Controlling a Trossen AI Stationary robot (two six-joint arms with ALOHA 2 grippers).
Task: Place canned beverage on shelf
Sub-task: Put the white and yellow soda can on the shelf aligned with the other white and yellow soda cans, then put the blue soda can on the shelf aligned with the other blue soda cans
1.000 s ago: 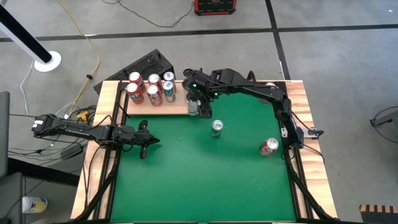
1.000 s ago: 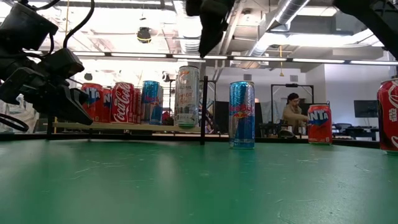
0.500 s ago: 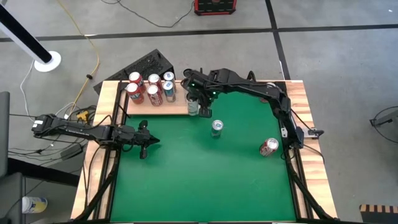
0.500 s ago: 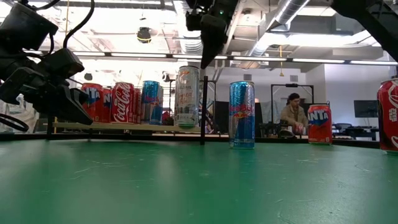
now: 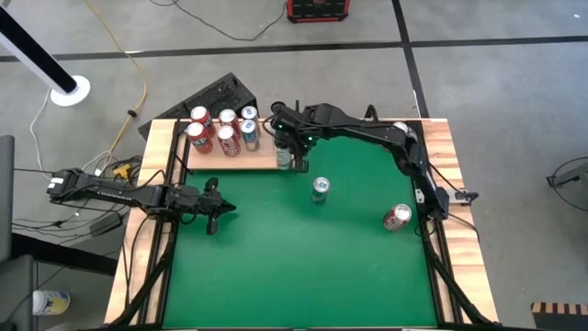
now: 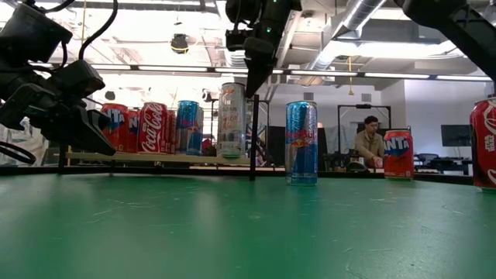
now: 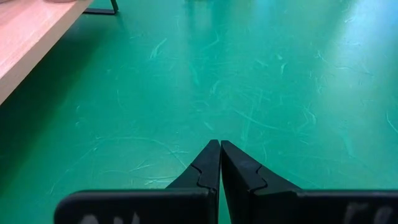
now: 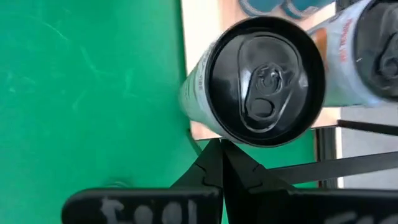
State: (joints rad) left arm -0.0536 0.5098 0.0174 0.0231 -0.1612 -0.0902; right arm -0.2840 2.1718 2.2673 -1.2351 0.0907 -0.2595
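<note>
A: What changed w/ the right gripper (image 6: pixel 253 81)?
B: Moments ago its fingers stood apart above the tall silver can (image 5: pixel 284 157); now they've come together, on nothing. It's come down and hangs just above the can top.
A: So where's that can?
B: Upright at the right end of the shelf (image 5: pixel 262 158), near its front edge, nothing touching it. Other cans crowd the far left part of the board.
A: Meaning?
B: Looks released, so that placement's prob done. The blue can (image 5: pixel 320 189) and a red can (image 5: pixel 397 217) sit on the green felt, not yet shelved.
A: Left gripper (image 5: pixel 212 225)?
B: Fingers pressed together, empty, parked over the felt at the left side.
</note>
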